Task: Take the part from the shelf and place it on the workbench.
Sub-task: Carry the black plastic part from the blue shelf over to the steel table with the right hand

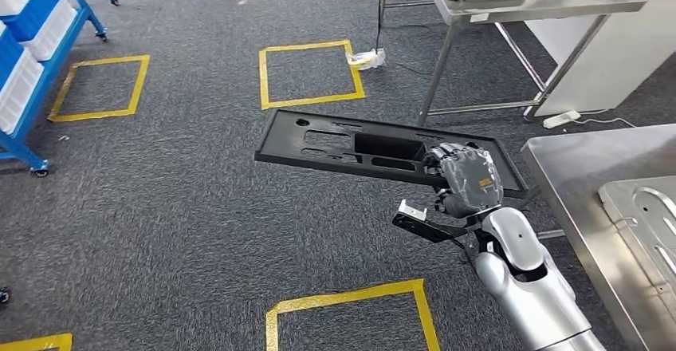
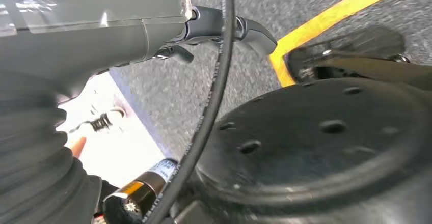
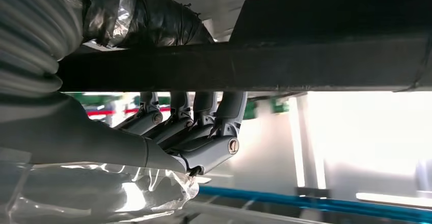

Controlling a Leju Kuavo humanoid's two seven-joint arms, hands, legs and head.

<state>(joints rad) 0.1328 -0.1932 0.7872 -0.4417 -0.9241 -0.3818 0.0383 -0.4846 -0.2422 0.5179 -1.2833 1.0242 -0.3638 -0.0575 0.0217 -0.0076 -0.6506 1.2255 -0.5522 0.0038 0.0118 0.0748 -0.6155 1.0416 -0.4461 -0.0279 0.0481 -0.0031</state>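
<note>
At the far left stands a blue shelf (image 1: pixel 32 56) with white bins, and yellow squares (image 1: pixel 309 73) are taped on the grey carpet. In mid-frame the long black part (image 1: pixel 351 145) hangs level in the air above the floor, gripped near its right end by the right hand (image 1: pixel 466 177), whose fingers (image 3: pixel 204 127) curl over the part's top side while the thumb lies beneath. To the right, the steel tabletop (image 1: pixel 574 171) carries a grey metal panel (image 1: pixel 650 215); the left hand (image 2: pixel 102 25) shows too little to tell its state.
</note>
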